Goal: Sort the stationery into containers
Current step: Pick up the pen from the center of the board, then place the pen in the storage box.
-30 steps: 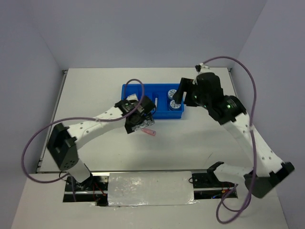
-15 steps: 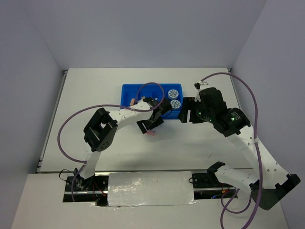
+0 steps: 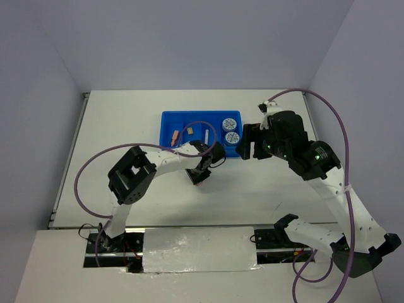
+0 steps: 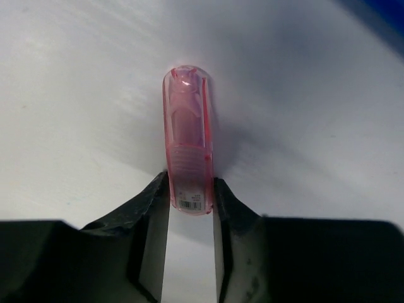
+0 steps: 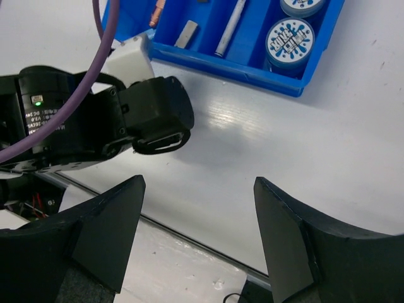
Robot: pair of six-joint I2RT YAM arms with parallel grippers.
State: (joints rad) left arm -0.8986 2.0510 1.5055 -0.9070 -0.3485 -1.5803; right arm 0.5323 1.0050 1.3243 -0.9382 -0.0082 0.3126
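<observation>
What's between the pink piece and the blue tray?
Only bare table lies between the pink piece and the tray, in the left wrist view.

left claw [image 4: 189, 192] pinched tight; right claw [image 5: 197, 189] spread wide, wrist angled down.
</observation>
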